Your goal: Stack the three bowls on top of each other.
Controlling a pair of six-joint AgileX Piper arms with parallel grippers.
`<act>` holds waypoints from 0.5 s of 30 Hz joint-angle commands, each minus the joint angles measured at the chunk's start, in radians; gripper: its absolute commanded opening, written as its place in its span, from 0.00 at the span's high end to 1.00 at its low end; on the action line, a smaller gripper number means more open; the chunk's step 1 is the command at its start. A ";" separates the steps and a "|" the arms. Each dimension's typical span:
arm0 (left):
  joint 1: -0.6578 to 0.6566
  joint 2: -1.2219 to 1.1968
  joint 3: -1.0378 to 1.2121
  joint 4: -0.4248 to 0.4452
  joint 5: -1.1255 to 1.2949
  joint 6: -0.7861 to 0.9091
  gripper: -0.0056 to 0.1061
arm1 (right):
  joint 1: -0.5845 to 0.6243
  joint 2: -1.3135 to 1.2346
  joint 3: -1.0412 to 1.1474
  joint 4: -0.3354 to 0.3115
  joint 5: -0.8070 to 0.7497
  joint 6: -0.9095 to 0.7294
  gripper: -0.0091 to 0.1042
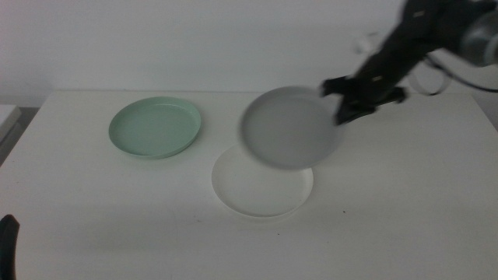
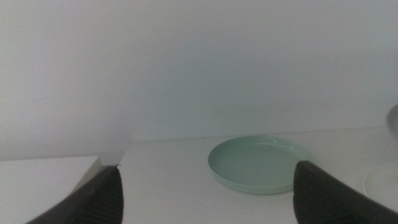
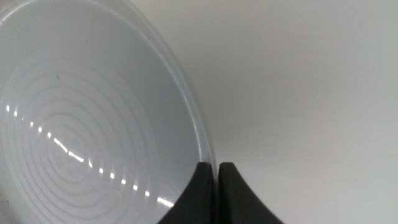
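Observation:
The grey bowl (image 1: 289, 127) hangs tilted in the air, over the far edge of the white bowl (image 1: 262, 185) that lies flat on the table. My right gripper (image 1: 342, 111) is shut on the grey bowl's right rim; in the right wrist view its jaws pinch the rim of the grey bowl (image 3: 93, 124). The mint green bowl (image 1: 156, 127) rests flat to the left, apart from the others, and also shows as the mint green bowl (image 2: 260, 163) in the left wrist view. My left gripper (image 2: 208, 193) waits open near the table's front left corner, holding nothing.
The white table (image 1: 93, 210) reaches to a pale wall behind. Its left edge (image 2: 109, 163) shows in the left wrist view, with a lower surface beyond it. The right arm and its cables (image 1: 436, 47) cross above the table's back right.

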 commanded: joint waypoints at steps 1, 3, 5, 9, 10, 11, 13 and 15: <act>-0.002 -0.003 0.001 0.002 -0.013 -0.005 0.11 | 0.062 0.007 0.000 -0.007 -0.001 -0.012 0.94; -0.002 -0.003 0.001 0.002 -0.013 -0.005 0.11 | 0.099 0.023 0.000 -0.007 -0.001 -0.012 0.94; -0.002 -0.003 0.001 0.002 -0.013 -0.005 0.11 | 0.126 0.043 0.000 -0.007 -0.006 -0.011 0.94; -0.002 -0.003 0.001 0.002 -0.013 -0.005 0.11 | 0.159 0.086 0.000 -0.007 -0.010 -0.009 0.94; -0.002 -0.003 0.001 0.002 -0.013 -0.005 0.11 | 0.159 0.096 0.000 -0.010 -0.010 -0.009 0.94; -0.002 -0.003 0.001 0.002 -0.013 -0.005 0.11 | 0.159 0.103 0.000 -0.011 -0.010 -0.009 0.94; -0.002 -0.003 0.001 0.002 -0.013 -0.005 0.11 | 0.159 0.111 0.000 -0.030 -0.010 -0.007 0.94; -0.002 -0.003 0.001 0.002 -0.013 -0.005 0.11 | 0.159 0.113 0.000 -0.063 -0.010 0.016 0.94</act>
